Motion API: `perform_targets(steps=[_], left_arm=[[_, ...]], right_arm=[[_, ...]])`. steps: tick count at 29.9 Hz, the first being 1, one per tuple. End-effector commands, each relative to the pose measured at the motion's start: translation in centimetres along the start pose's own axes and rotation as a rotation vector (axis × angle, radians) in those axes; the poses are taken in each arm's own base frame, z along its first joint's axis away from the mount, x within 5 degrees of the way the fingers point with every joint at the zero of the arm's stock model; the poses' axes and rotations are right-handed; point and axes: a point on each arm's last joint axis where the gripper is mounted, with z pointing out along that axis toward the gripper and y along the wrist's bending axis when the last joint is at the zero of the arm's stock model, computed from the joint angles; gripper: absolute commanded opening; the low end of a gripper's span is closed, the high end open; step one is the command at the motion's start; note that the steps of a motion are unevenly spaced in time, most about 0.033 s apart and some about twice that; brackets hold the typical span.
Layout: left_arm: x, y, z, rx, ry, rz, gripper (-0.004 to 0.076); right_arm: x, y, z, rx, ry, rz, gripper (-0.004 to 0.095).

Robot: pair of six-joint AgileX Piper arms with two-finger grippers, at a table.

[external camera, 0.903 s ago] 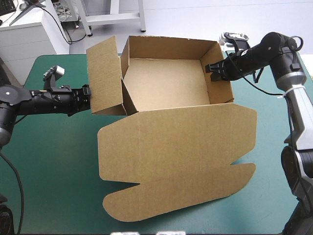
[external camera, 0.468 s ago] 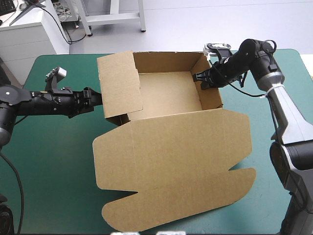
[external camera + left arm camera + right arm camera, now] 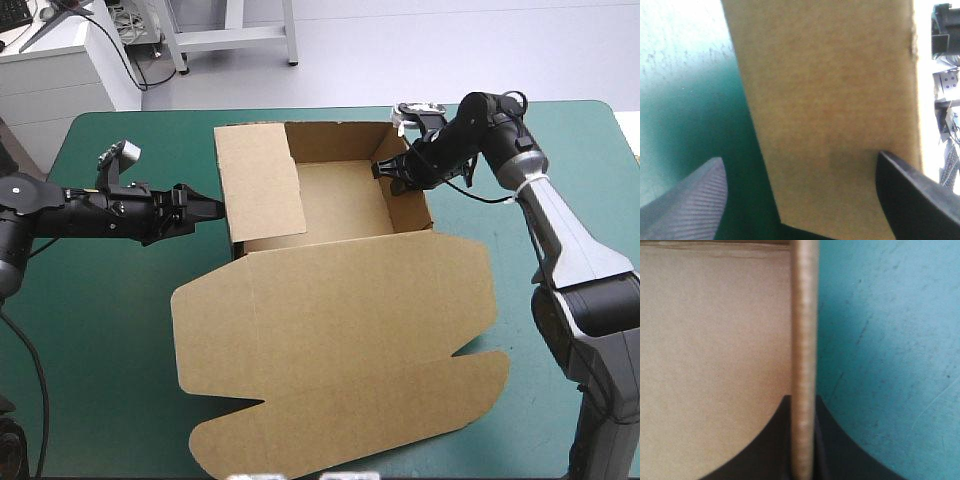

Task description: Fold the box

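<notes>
Box [image 3: 340, 205] sits mid-table on the teal-green cover [image 3: 100, 340], tray part toward the far edge. Lid [image 3: 340, 330] lies flat toward the near edge, with its rounded tabs nearest the robot.

Tray: far wall and right wall [image 3: 410, 195] are up. Left flap [image 3: 260, 185] leans inward over the tray floor and is not yet tucked down.

Right gripper [image 3: 388, 170]: pinched on the top edge of the right wall. The right wrist view shows the board edge sandwiched between the two black fingers [image 3: 765, 440], one inside the tray and one outside.

Left gripper [image 3: 212, 209]: spread and holding nothing. It is level with the tray's left side, tips at or just beside the flap's outer face. The left wrist view shows brown board filling the gap ahead; I cannot tell whether there is contact.

Step in hand, by my reading: forming the left side wall while the right arm moves the tray left and down.

Next move likely calls for:
- The left gripper pushing the flap over and down into the tray until it seats against the floor.
- The right grip staying firm so the box does not slide right.

Risk: the flap springing back, or the tray skewing.
</notes>
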Motion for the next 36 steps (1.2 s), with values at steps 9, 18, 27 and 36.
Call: perform_targets(steps=[9,18,27,36], left_arm=[[-0.1,-2.1,-1.1,0.086,-0.031,0.024,0.0526],[0.2,-2.2,-1.1,0.097,-0.004,0.026,0.0525],[0.2,-2.0,-1.1,0.081,0.003,0.031,0.0525],[0.9,-0.2,-1.1,-0.131,0.081,-0.008,0.0525]], right_arm=[[-0.6,4.5,-1.8,-0.039,-0.131,-0.049,-0.0017],[-0.3,6.0,-0.8,-0.024,-0.119,-0.054,-0.0016],[0.2,9.1,0.1,-0.042,-0.132,-0.083,-0.0016],[0.4,9.6,0.3,-0.053,-0.122,-0.071,-0.0015]])
